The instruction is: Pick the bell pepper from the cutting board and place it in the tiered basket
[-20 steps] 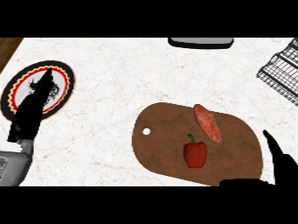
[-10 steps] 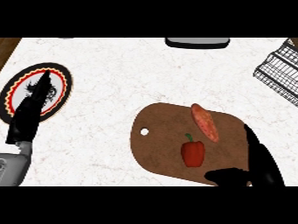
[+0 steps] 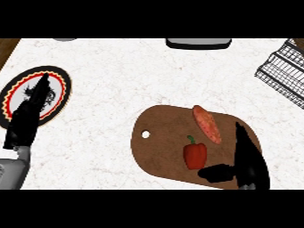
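Fingers (image 3: pixel 245 142) on the right hand (image 3: pixel 248 164) straight and open, thumb poking out toward the bell pepper (image 3: pixel 195 154), holding nothing yet. Pepper sitting upright-ish on the cutting board (image 3: pixel 164 138), stem pointing away, just beside the thumb and apart from the long reddish vegetable (image 3: pixel 207 124) lying diagonally behind it. Probably mid-approach for the grasp. Best bet: slide in from the right so the pepper ends up between thumb and fingers, close around its body rather than the stem, and stay clear of that reddish vegetable to avoid nudging it. Then lift straight up before swinging over. Tiered basket (image 3: pixel 292 82) well apart, up at the far right corner of the tabletop (image 3: pixel 141 84), so a decent carry ahead. Left hand (image 3: pixel 29 113) resting open over the patterned plate (image 3: pixel 57 82) on the left, fingers straight, nothing in it. Dark tray-looking thing (image 3: pixel 199 42) at the far edge, hard to tell what exactly.
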